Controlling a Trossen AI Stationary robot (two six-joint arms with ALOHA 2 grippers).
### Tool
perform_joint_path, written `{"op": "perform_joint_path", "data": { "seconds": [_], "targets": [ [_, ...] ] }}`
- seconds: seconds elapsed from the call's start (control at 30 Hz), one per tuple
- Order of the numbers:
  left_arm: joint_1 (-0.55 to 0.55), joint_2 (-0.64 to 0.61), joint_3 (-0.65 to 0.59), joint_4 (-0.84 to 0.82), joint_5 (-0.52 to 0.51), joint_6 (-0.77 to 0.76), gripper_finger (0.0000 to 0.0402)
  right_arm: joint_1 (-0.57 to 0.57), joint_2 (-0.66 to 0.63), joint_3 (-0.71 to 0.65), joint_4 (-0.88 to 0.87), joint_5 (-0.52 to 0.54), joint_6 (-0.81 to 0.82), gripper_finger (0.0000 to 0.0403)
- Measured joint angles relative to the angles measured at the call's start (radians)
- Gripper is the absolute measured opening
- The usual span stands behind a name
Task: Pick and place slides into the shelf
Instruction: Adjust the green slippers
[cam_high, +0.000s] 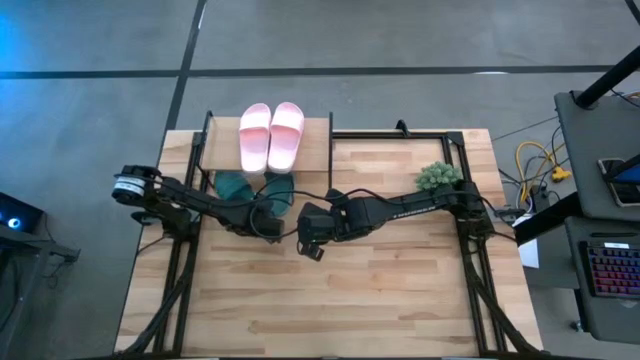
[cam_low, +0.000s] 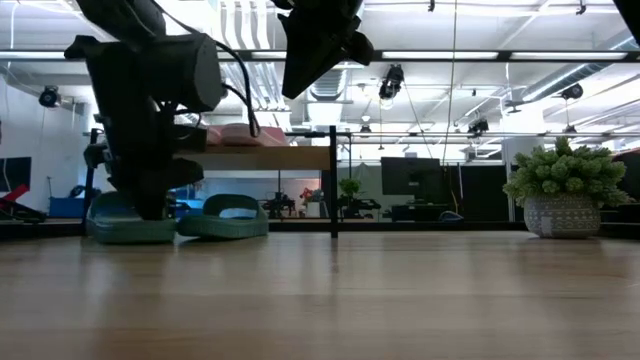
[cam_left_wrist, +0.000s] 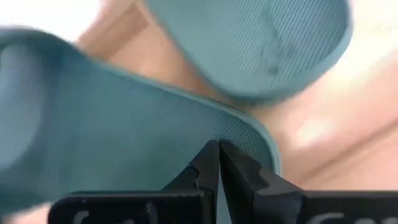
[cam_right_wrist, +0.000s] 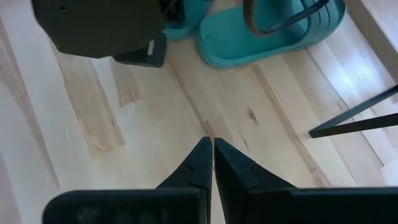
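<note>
Two pale pink slides (cam_high: 271, 136) lie side by side on the shelf's top board (cam_high: 315, 150). Two dark green slides lie flat on the tabletop at the shelf's near side, the left one (cam_low: 128, 226) and the right one (cam_low: 226, 220). My left gripper (cam_left_wrist: 219, 149) is shut and low over the left green slide's near end; it also shows in the low view (cam_low: 150, 208). My right gripper (cam_right_wrist: 212, 144) is shut and empty, above bare table just right of the green slides, and shows in the high view (cam_high: 308, 240). My left gripper's shut fingertips (cam_left_wrist: 208, 158) stand at the left green slide's footbed beside its rim (cam_left_wrist: 252, 134), coming from above and slanting toward the far side. The slide lies flat on the table. Whether the tips press it or only hover, I cannot tell.
A small potted plant (cam_high: 438, 177) stands at the table's far right. The shelf's thin black legs (cam_right_wrist: 354, 121) stand close to the green slides. Bare wooden tabletop (cam_high: 330, 300) spreads across the near half.
</note>
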Motion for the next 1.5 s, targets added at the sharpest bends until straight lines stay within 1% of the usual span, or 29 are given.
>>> {"op": "perform_joint_path", "data": {
  "seconds": [0.13, 0.23, 0.37, 0.5, 0.6, 0.8, 0.93, 1.1, 1.3, 1.5],
  "targets": [
    [-0.011, 0.0, 0.005, -0.117, 0.055, -0.046, 0.0004, 0.0, 0.0, 0.0, 0.0, 0.0, 0.0, 0.0009],
    [-0.02, -0.003, 0.001, -0.204, 0.079, -0.053, 0.0004, 0.0, 0.0, 0.0, 0.0, 0.0, 0.0, 0.0009],
    [-0.028, -0.01, 0.002, -0.3, 0.079, -0.066, 0.0004, 0.0, 0.0, 0.0, 0.0, 0.0, 0.0, 0.0009],
    [-0.033, -0.01, 0.005, -0.439, 0.073, -0.133, 0.0004, 0.0, 0.0, 0.0, 0.002, 0.0, -0.001, 0.0009],
    [-0.039, -0.017, 0.006, -0.507, 0.055, -0.166, 0.0004, 0.0, 0.0, 0.0, 0.003, 0.0, -0.001, 0.0009],
    [-0.04, -0.072, 0.008, -0.507, 0.046, -0.211, 0.0004, 0.0, 0.0, -0.001, 0.006, 0.003, -0.006, 0.0009],
    [-0.043, -0.12, 0.02, -0.489, 0.046, -0.214, 0.0004, 0.0, 0.0, -0.001, 0.007, 0.003, -0.007, 0.0009],
    [-0.044, -0.153, 0.016, -0.436, 0.039, -0.236, 0.0004, 0.0, 0.0, -0.002, 0.008, 0.01, -0.008, 0.0009],
    [-0.045, -0.137, 0.003, -0.423, 0.05, -0.237, 0.0004, 0.0, 0.0, -0.002, 0.008, 0.01, -0.007, 0.0009],
    [-0.045, -0.073, -0.03, -0.391, 0.045, -0.236, 0.0004, 0.002, 0.0, -0.002, 0.008, 0.01, -0.003, 0.0009]
  ]
}}
